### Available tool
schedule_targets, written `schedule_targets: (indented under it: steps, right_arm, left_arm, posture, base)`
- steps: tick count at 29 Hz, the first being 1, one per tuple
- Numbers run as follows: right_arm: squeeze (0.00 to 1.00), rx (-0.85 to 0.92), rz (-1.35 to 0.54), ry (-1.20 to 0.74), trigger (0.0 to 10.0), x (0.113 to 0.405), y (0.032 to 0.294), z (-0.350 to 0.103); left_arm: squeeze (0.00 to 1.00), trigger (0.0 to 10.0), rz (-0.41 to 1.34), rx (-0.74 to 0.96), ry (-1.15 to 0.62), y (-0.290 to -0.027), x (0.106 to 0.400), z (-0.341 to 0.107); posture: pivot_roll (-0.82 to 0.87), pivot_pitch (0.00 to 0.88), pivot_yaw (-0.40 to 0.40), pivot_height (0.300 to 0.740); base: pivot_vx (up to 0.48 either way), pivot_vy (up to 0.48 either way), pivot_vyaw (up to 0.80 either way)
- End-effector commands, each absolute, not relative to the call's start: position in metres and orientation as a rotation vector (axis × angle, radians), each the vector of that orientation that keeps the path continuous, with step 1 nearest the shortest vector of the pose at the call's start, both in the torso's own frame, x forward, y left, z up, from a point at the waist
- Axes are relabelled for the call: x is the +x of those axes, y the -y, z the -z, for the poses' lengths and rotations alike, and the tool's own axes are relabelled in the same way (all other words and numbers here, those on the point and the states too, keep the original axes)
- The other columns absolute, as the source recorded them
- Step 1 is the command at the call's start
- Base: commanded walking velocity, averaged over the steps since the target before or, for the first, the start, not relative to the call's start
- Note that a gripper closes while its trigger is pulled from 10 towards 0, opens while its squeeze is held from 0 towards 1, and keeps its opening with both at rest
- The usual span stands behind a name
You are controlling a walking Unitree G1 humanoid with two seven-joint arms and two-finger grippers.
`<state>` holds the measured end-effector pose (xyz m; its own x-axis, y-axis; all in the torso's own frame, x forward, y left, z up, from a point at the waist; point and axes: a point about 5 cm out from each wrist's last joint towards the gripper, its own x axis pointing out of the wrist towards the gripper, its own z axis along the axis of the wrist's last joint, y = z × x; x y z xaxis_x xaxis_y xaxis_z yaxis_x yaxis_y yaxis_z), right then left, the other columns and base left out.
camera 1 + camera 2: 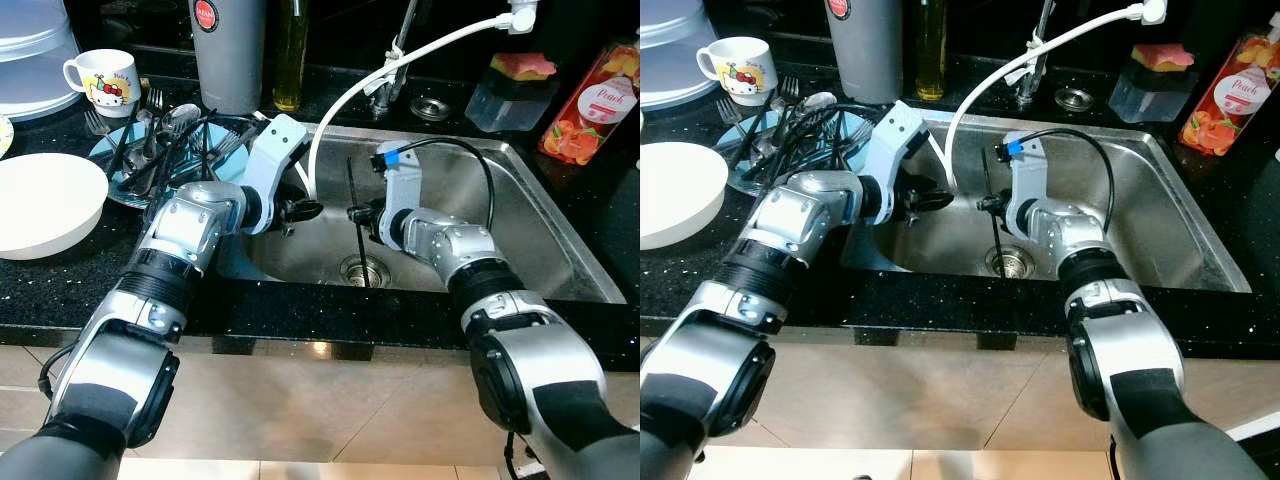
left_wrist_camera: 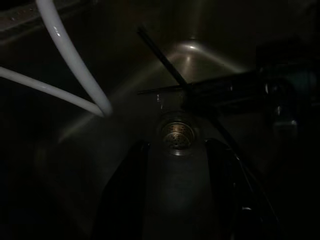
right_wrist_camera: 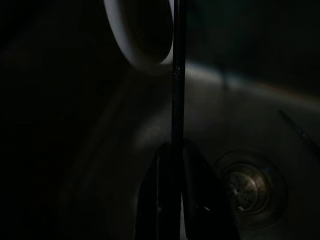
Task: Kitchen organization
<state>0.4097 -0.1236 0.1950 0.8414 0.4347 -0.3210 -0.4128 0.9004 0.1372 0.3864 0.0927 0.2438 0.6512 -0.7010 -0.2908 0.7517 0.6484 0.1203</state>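
Note:
A thin black stick [image 1: 356,235], perhaps a chopstick, stands upright in the steel sink [image 1: 545,245] over the drain [image 1: 364,270]. My right gripper [image 1: 358,213] is shut on it around mid-length; the right wrist view shows both fingers [image 3: 195,190] pinching the stick [image 3: 178,75]. My left gripper [image 1: 306,210] hovers inside the sink beside the white hose [image 1: 340,105], a short gap from the right gripper. In the left wrist view its fingers [image 2: 120,200] stand apart, open, framing the drain [image 2: 176,134], with the stick [image 2: 162,57] ahead.
A blue plate [image 1: 108,150] piled with several dark utensils and forks sits on the black counter left of the sink. Farther left are a white bowl [image 1: 45,205] and a cartoon mug [image 1: 105,80]. A grey canister [image 1: 228,50], oil bottle [image 1: 291,50], sponge tub [image 1: 510,90] and peach bottle [image 1: 590,105] line the back.

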Motion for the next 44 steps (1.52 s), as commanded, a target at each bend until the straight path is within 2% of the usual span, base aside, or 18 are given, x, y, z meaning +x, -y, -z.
schedule_targets:
  steps: [1, 5, 7, 10, 11, 12, 13, 17, 23, 26, 29, 30, 31, 37, 39, 43, 44]
  right_arm:
    - [0.13, 0.098, -0.421, -0.361, 10.0, 0.410, 0.126, -0.193]
    - [0.13, 0.122, -0.415, -0.374, 10.0, 0.410, 0.125, -0.189]
    - [0.27, 0.120, -0.433, -0.389, 10.0, 0.409, 0.123, -0.185]
    - [0.29, 0.120, -0.438, -0.395, 10.0, 0.408, 0.121, -0.183]
    - [0.48, 0.118, -0.440, -0.398, 10.0, 0.408, 0.121, -0.182]
    - [0.56, 0.114, -0.444, -0.400, 10.0, 0.408, 0.120, -0.181]
    - [0.56, 0.114, -0.444, -0.400, 10.0, 0.408, 0.120, -0.181]
    - [1.00, 0.115, -0.445, -0.402, 10.0, 0.408, 0.119, -0.181]
    - [1.00, 0.124, -0.440, -0.369, 10.0, 0.410, 0.121, -0.188]
    - [1.00, 0.160, -0.425, -0.282, 10.0, 0.415, 0.124, -0.204]
    - [1.00, 0.201, -0.415, -0.088, 10.0, 0.421, 0.126, -0.242]
    - [1.00, 0.201, -0.415, -0.088, 10.0, 0.421, 0.126, -0.242]
    - [0.00, 0.216, -0.426, -0.006, 10.0, 0.421, 0.124, -0.259]
    - [0.00, 0.217, -0.434, 0.245, 10.0, 0.412, 0.121, -0.303]
    - [0.00, 0.213, -0.387, 0.316, 10.0, 0.408, 0.123, -0.311]
    - [0.00, 0.153, -0.181, 0.462, 10.0, 0.396, 0.130, -0.314]
    - [0.00, 0.153, -0.181, 0.462, 10.0, 0.396, 0.130, -0.314]
  left_arm:
    - [0.00, 10.0, 0.835, 0.256, -0.230, -0.091, 0.387, -0.247]
    - [0.00, 10.0, 0.830, 0.256, -0.227, -0.091, 0.388, -0.247]
    - [0.00, 10.0, 0.829, 0.257, -0.224, -0.091, 0.388, -0.248]
    - [0.00, 10.0, 0.829, 0.256, -0.222, -0.091, 0.388, -0.248]
    - [0.00, 10.0, 0.828, 0.256, -0.221, -0.091, 0.388, -0.248]
    - [0.00, 10.0, 0.827, 0.256, -0.219, -0.091, 0.389, -0.248]
    - [0.00, 10.0, 0.827, 0.256, -0.219, -0.091, 0.389, -0.248]
    - [0.00, 10.0, 0.827, 0.256, -0.216, -0.090, 0.389, -0.249]
    - [0.00, 10.0, 0.827, 0.255, -0.213, -0.090, 0.389, -0.249]
    - [0.00, 10.0, 0.822, 0.255, -0.208, -0.091, 0.389, -0.249]
    - [0.00, 10.0, 0.786, 0.246, -0.183, -0.093, 0.392, -0.253]
    - [0.00, 10.0, 0.786, 0.246, -0.183, -0.093, 0.392, -0.253]
    - [0.00, 10.0, 0.766, 0.241, -0.169, -0.094, 0.394, -0.255]
    - [0.00, 10.0, 0.669, 0.223, -0.086, -0.100, 0.401, -0.267]
    - [0.00, 10.0, 0.585, 0.241, -0.021, -0.105, 0.405, -0.274]
    - [0.00, 10.0, 0.443, 0.242, 0.012, -0.117, 0.412, -0.281]
    - [0.00, 10.0, 0.443, 0.242, 0.012, -0.117, 0.412, -0.281]
  posture:
    - [0.21, 0.087, -0.085, 0.740]
    - [0.21, 0.086, -0.084, 0.740]
    - [0.21, 0.086, -0.084, 0.740]
    - [0.21, 0.086, -0.084, 0.740]
    - [0.21, 0.086, -0.084, 0.740]
    - [0.21, 0.083, -0.085, 0.740]
    - [0.21, 0.083, -0.085, 0.740]
    - [0.21, 0.085, -0.085, 0.740]
    - [0.21, 0.085, -0.085, 0.740]
    - [0.21, 0.086, -0.085, 0.740]
    - [0.21, 0.086, -0.080, 0.740]
    - [0.21, 0.086, -0.080, 0.740]
    - [0.21, 0.086, -0.078, 0.740]
    - [0.21, 0.079, -0.080, 0.740]
    - [0.21, 0.079, -0.080, 0.740]
    - [0.21, 0.069, -0.079, 0.740]
    - [0.21, 0.069, -0.079, 0.740]
  base:
    - [0.000, 0.000, 0.00]
    - [0.000, 0.000, 0.00]
    - [0.000, 0.000, 0.00]
    - [0.000, 0.000, 0.00]
    - [0.000, 0.000, 0.00]
    - [0.000, 0.000, 0.00]
    - [0.000, 0.000, 0.00]
    - [0.000, 0.000, 0.00]
    - [0.000, 0.000, 0.00]
    - [0.000, 0.000, 0.00]
    - [0.000, 0.000, 0.00]
    - [0.000, 0.000, 0.00]
    - [0.000, 0.000, 0.00]
    - [0.000, 0.000, 0.00]
    - [0.000, 0.000, 0.00]
    - [0.000, 0.000, 0.00]
    - [0.000, 0.000, 0.00]
